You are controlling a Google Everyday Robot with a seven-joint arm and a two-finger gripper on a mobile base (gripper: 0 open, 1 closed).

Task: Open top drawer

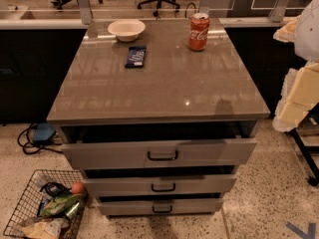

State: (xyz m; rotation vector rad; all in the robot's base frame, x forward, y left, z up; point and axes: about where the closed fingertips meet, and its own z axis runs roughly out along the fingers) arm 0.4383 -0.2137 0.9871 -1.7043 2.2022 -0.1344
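The top drawer (pixel 99 156) is the widest and tallest of three grey-beige fronts under the counter. Its black pull handle (pixel 162 156) sits at the middle. The front stands a little forward of the cabinet, with a dark gap above it, and its inside is in shadow. My gripper (pixel 295 96) is the cream and white shape at the right edge of the camera view, beside the counter's right corner. It is above and to the right of the drawer and apart from the handle.
On the counter top (pixel 164 88) are a white bowl (pixel 126 29), a red soda can (pixel 199 32) and a dark blue snack bar (pixel 135 56). A wire basket (pixel 20 214) of items stands on the floor at front left. Cables (pixel 30 136) lie at left, and a black stand leg (pixel 305 156) at right.
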